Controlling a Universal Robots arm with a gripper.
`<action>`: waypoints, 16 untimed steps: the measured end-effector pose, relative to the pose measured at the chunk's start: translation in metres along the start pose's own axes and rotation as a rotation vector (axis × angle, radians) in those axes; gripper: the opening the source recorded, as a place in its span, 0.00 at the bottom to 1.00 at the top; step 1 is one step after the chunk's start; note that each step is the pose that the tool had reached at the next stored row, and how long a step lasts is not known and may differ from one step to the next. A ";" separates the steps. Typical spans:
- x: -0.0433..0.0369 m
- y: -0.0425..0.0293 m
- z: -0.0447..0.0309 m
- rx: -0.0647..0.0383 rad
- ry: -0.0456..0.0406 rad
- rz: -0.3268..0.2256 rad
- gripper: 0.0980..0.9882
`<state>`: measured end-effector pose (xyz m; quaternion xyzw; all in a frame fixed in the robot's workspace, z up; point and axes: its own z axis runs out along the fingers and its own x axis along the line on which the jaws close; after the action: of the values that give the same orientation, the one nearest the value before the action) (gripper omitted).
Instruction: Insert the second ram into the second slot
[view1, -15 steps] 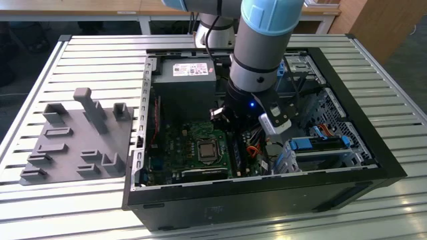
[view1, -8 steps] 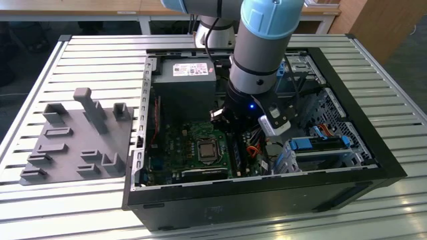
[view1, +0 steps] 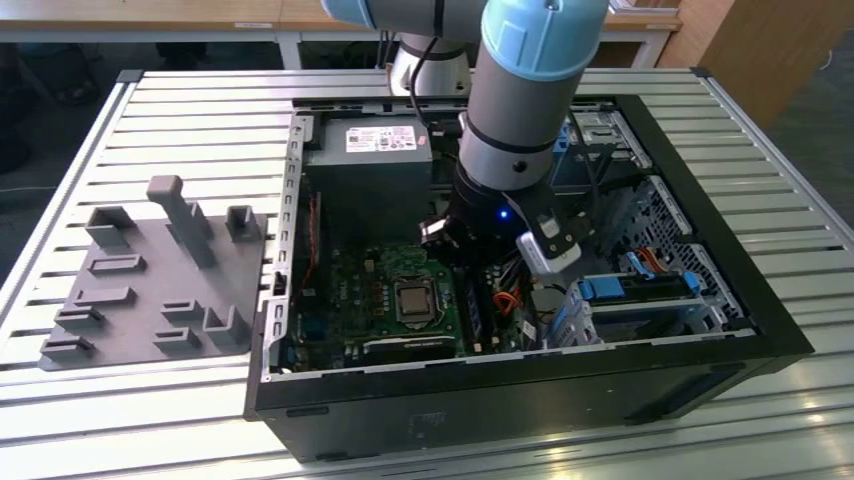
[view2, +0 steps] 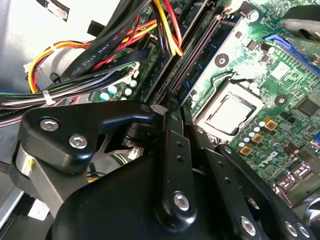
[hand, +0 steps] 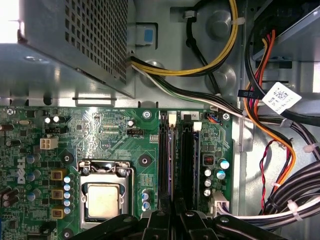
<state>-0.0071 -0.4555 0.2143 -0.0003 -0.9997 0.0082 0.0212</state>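
Note:
The second ram is a thin blue stick seen edge-on, standing along a memory slot on the green motherboard. It runs from a white latch down to my gripper. The black fingers close together on the stick's near end in the second wrist view, where my gripper sits just above the long dark slots. How deep the stick sits in its slot I cannot tell. A black slot lies right beside it. In the exterior view my gripper is down inside the open computer case.
The power supply box and the processor socket lie on the same side of the slots. Bundles of black, orange and yellow cables crowd the far side. Blue drive-bay clips sit in the case. A grey fixture tray lies at the exterior view's left.

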 end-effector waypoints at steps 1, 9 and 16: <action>0.0000 -0.0003 0.0000 0.000 0.0000 0.000 0.05; -0.0003 -0.0011 0.0000 -0.001 0.0002 0.010 0.05; -0.0006 -0.0011 0.0028 -0.003 0.0003 0.017 0.05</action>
<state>-0.0066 -0.4566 0.2115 -0.0089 -0.9997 0.0069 0.0213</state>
